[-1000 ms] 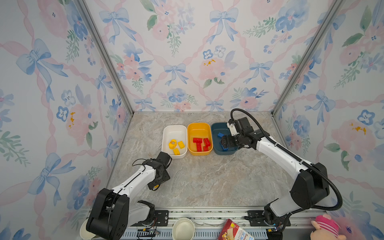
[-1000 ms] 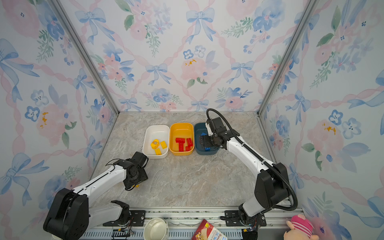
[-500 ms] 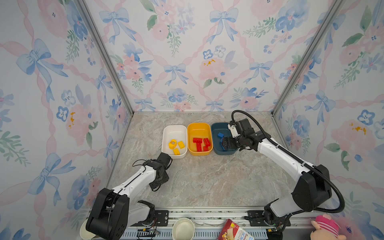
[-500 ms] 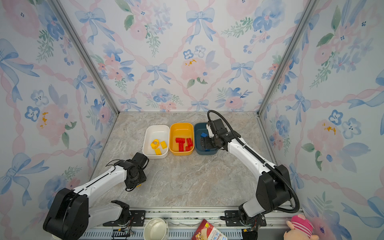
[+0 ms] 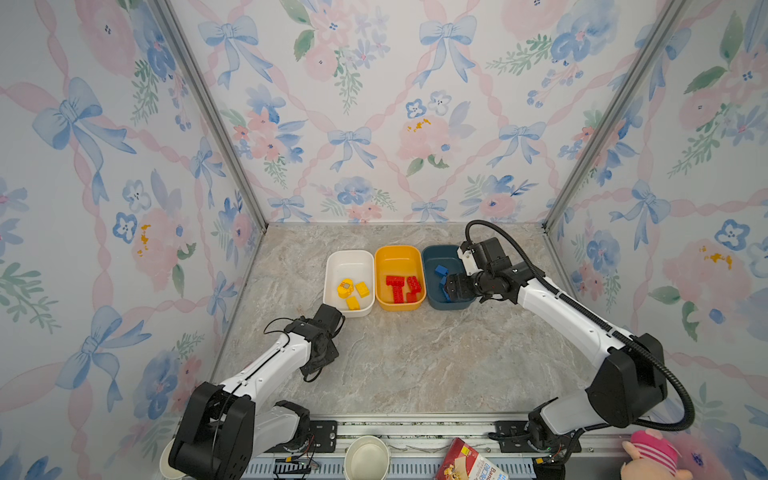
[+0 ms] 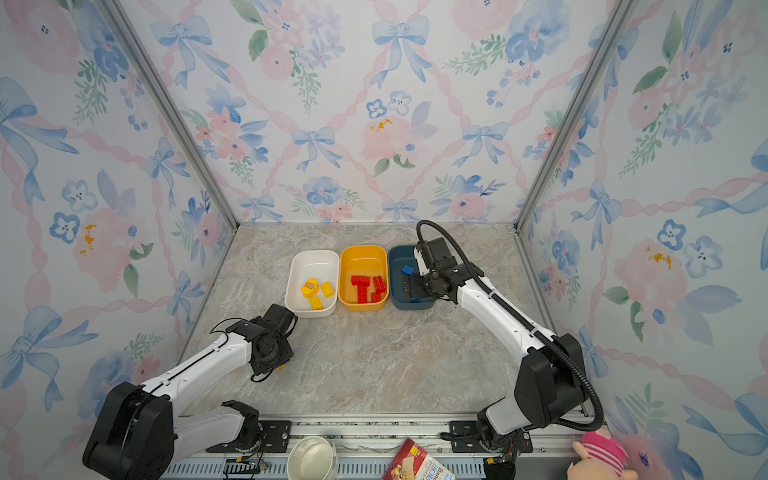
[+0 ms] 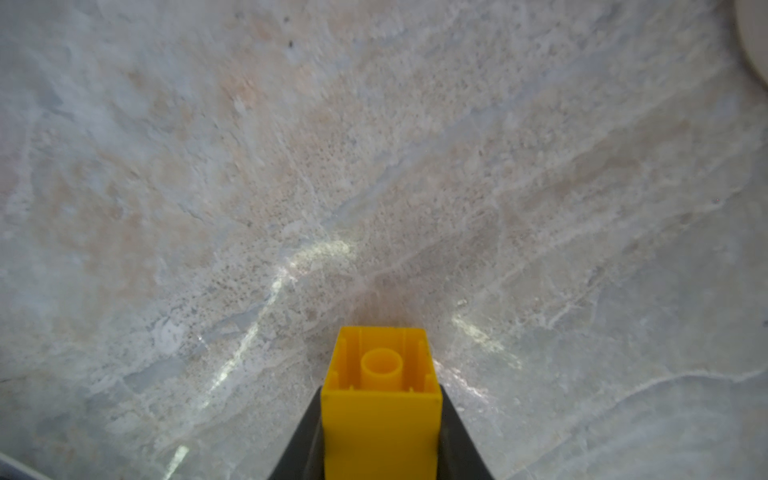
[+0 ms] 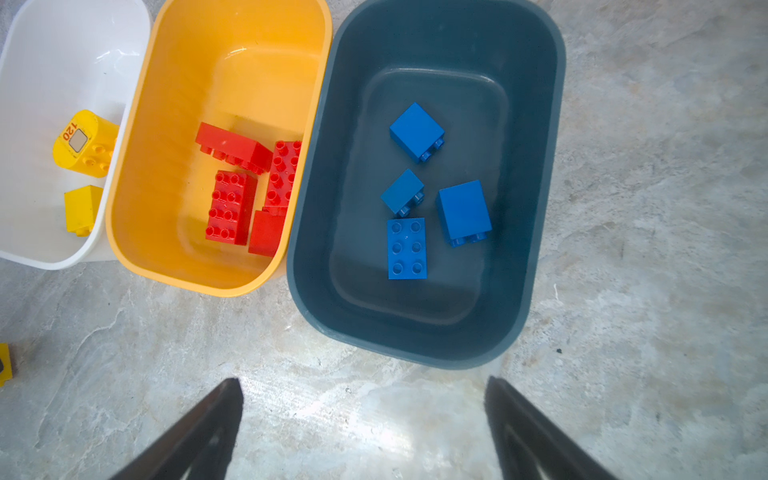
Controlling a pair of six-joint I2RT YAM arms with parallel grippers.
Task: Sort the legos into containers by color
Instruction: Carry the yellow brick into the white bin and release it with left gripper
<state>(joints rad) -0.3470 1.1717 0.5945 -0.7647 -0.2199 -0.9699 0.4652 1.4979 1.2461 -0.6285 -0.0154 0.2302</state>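
- White tub (image 8: 62,50) sits at the left end of the row of three. It holds three yellow bricks (image 5: 362,289), all near its front end.
- One of them is a rounded yellow piece (image 8: 83,143). It has a small grey square on it, and the number "120" in red beside the square.
- The yellow-orange tub (image 8: 232,62) is in the middle. It holds the red bricks (image 8: 230,208), packed close together on the side next to the teal tub.
- The teal tub (image 8: 436,37) is at the right end. It holds four blue bricks (image 8: 407,248). One lies with its bumps up and the others are tipped on their sides.
- The left gripper (image 7: 380,390) is pinching one more yellow brick (image 7: 380,415) between its black fingers. The hollow bottom of the brick shows. It is over the marble table (image 7: 374,166), in front of the white tub.
- The right gripper (image 8: 362,382) is spread wide with nothing in it. It hangs over the front end of the teal tub.
- A box (image 5: 473,467) at the front edge has letters on it, but they are cut off.
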